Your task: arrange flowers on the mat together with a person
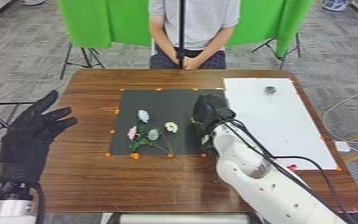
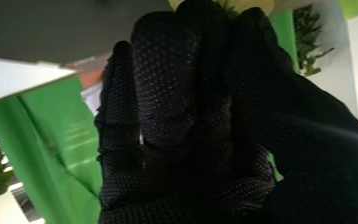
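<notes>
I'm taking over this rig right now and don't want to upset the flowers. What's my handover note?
Left hand: open, off the mat's left side.
Right hand: over the mat's right part; its grip is unclear. Something yellow shows just beyond it in the wrist view, perhaps a flower.
Flowers: on the mat, a pink bloom and three pale ones, grouped left of the right hand.
Done: those four blooms are on the mat.
Left: probably check for a flower at the right hand, then finish arranging.
</notes>
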Robot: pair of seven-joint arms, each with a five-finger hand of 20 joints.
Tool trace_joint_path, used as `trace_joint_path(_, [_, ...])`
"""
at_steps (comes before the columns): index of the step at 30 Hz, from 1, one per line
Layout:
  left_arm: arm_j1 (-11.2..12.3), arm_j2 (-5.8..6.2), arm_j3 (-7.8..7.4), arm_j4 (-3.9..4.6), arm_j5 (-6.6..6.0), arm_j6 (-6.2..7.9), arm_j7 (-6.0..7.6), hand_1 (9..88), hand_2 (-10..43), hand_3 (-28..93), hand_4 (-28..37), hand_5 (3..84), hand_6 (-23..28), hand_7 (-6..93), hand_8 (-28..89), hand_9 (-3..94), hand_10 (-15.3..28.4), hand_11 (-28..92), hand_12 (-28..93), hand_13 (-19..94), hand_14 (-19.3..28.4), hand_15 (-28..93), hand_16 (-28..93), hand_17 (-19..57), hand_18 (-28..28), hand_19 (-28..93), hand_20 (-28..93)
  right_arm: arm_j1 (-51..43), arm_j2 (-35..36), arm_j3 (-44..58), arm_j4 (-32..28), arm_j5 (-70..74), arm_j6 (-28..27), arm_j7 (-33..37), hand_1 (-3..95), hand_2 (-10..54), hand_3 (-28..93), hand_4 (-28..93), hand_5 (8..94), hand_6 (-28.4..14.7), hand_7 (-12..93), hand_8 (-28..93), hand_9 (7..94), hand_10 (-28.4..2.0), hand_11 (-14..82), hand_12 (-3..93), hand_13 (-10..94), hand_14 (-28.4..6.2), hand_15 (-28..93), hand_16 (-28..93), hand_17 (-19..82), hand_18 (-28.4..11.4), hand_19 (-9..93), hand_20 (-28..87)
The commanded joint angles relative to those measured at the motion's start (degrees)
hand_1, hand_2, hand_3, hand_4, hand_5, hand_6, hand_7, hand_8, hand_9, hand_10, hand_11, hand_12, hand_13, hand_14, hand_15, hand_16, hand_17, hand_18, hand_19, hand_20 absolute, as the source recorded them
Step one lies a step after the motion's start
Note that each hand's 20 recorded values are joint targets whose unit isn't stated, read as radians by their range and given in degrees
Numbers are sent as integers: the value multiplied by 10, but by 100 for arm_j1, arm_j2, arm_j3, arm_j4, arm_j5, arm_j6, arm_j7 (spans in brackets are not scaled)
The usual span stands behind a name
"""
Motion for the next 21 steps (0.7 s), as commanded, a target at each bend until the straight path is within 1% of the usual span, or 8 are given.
trace_joint_path(1, [38,-6,17,33,7,-36,-74,184,62,768,-283,334,59,156,-111,360,198,258,107,261,283,566,-104,-87,240,515,141,-25,47,85,4,-84,-318,105,579,-95,663,-283,836,44,157,16,932,-51,102,377,788,-23,504,294,294,-138,743,118])
trace_joint_path(2, [43,5,28,37,0,-30,-49,184,62,768,-283,334,59,156,-111,360,198,258,107,261,283,566,-104,-87,240,516,141,-27,57,80,0,-79,-312,106,578,-95,664,-283,832,46,154,12,931,-52,102,377,786,-24,505,293,292,-139,743,119])
trace_joint_path(5, [75,20,18,30,-23,-23,-51,184,62,770,-283,334,59,156,-111,359,198,258,107,262,283,566,-104,-87,240,516,141,-94,41,161,-64,-23,-416,80,568,-95,667,-283,820,49,153,4,926,-55,110,373,783,-27,511,288,287,-143,744,121])
trace_joint_path(8, [86,36,22,34,-32,-12,-30,184,62,770,-283,334,59,156,-112,360,198,258,107,262,284,567,-104,-87,241,516,141,-152,50,230,-177,3,-486,69,550,-95,671,-283,795,50,148,-9,916,-61,127,362,779,-38,524,275,282,-147,745,125])
trace_joint_path(11, [100,29,14,25,-18,-9,-35,186,62,768,-283,334,59,156,-112,360,197,258,106,261,283,567,-104,-87,240,516,141,-153,71,223,-257,-60,-481,117,522,-95,673,-283,767,40,143,-14,894,-70,183,331,774,-51,556,221,276,-153,748,135])
trace_joint_path(17, [78,-29,9,30,20,-49,-117,189,62,771,-283,334,60,157,-111,361,199,258,106,262,283,567,-104,-87,241,517,140,-165,93,277,-356,12,-637,186,454,-95,713,-283,727,36,140,-35,858,-93,291,252,763,-63,587,203,270,-170,757,146])
trace_joint_path(20, [70,-43,18,28,41,-58,-123,191,61,773,-283,335,60,156,-111,361,199,258,106,261,283,566,-105,-87,241,517,141,-163,90,295,-363,-48,-725,202,440,-95,721,-282,719,35,137,-46,852,-98,313,227,759,-67,595,203,269,-176,759,149])
trace_joint_path(21, [58,-57,15,28,54,-68,-156,192,61,773,-283,335,60,156,-111,361,199,258,106,262,283,566,-105,-87,241,518,141,-175,97,301,-369,-58,-747,210,438,-95,723,-282,717,35,136,-48,851,-99,317,222,758,-68,596,203,269,-177,759,149])
